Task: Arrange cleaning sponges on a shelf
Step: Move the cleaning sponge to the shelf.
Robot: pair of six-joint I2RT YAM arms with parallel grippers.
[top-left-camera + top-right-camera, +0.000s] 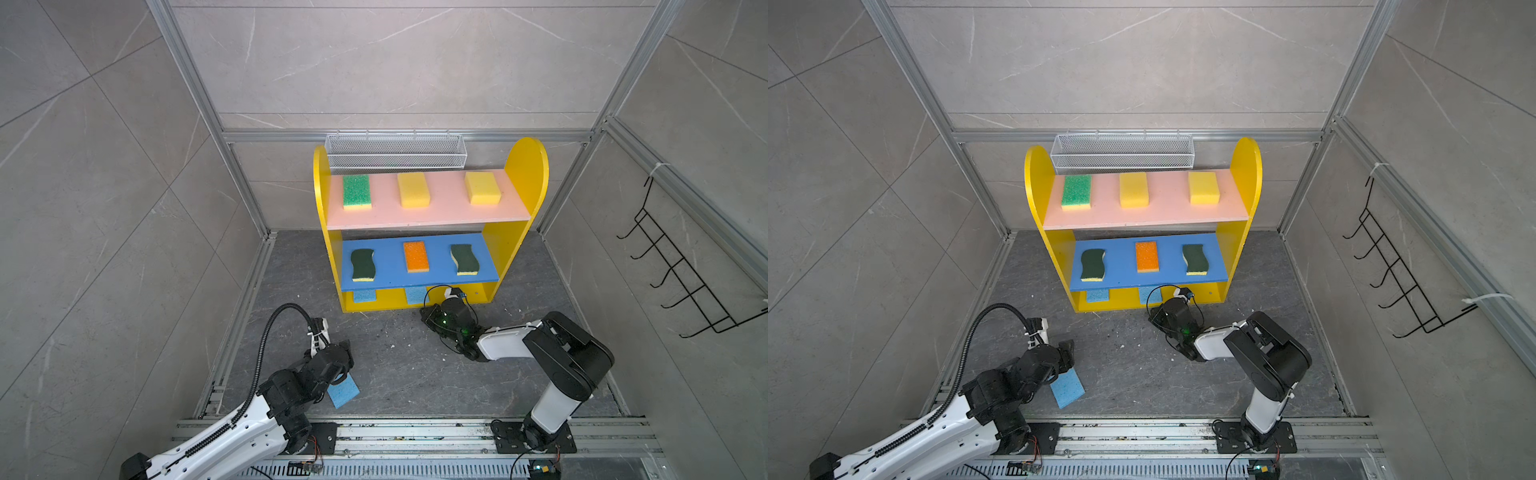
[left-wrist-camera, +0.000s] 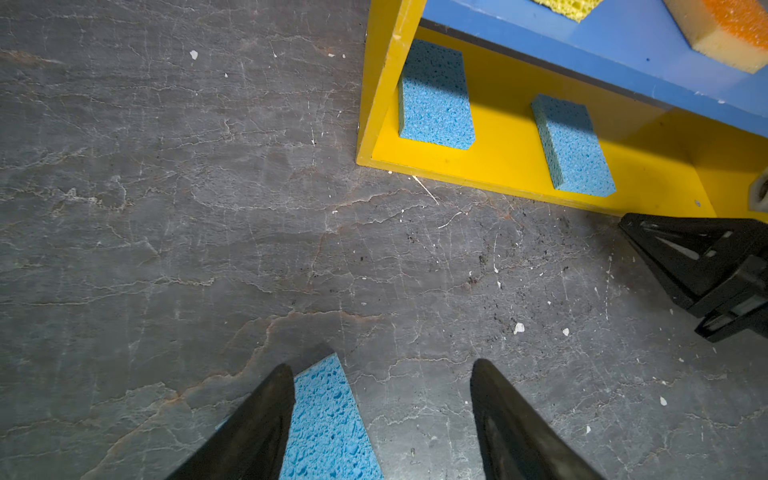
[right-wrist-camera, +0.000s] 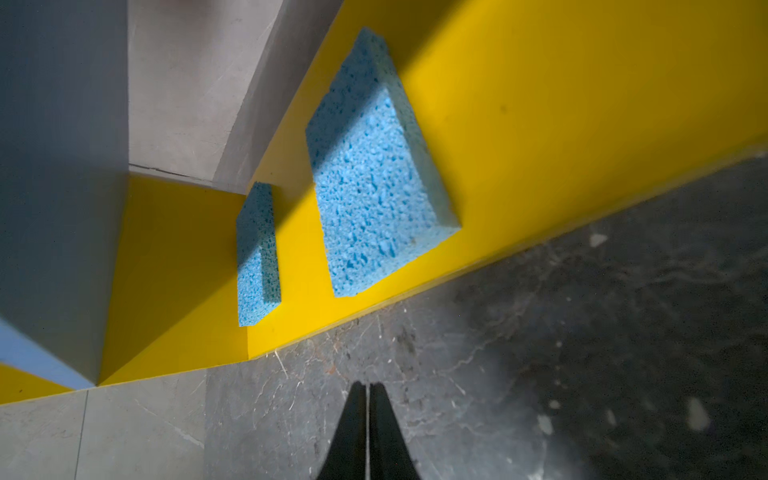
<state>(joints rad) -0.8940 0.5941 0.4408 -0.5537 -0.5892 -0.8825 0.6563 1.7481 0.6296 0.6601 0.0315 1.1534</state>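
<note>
Yellow-sided shelf (image 1: 528, 166) at the back of the dark stone tabletop (image 1: 395, 365).

- Pink upper board (image 1: 436, 212): green-topped sponge (image 1: 356, 191), then two plain yellow sponges (image 1: 413, 190) (image 1: 483, 188), spaced in a row.
- Blue lower board (image 1: 440, 266): a dark-green wavy sponge (image 1: 363, 264), the orange-topped sponge (image 1: 416, 256) in the middle, and a second wavy one (image 1: 465, 259).
- Yellow base (image 2: 498, 158): two light-blue sponges lying flat, one against the side panel (image 2: 434, 99), one toward the middle (image 2: 573, 145). They are apart from each other.
- Third light-blue sponge (image 1: 344, 390) is off the shelf, on the tabletop under the left arm (image 1: 249, 432).
- Left jaws: spread wide, gripping nothing. In the left wrist view that sponge (image 2: 328, 419) sits just beside one finger (image 2: 257, 424); the other finger is well apart from it.
- Right arm (image 1: 511, 343) is low, at the front edge of the base. Right jaws: pressed together, nothing between them, tips over bare tabletop just short of the base.
- White wire basket (image 1: 395, 151) behind the shelf; black hook rack (image 1: 681, 270) on the side wall.
</note>
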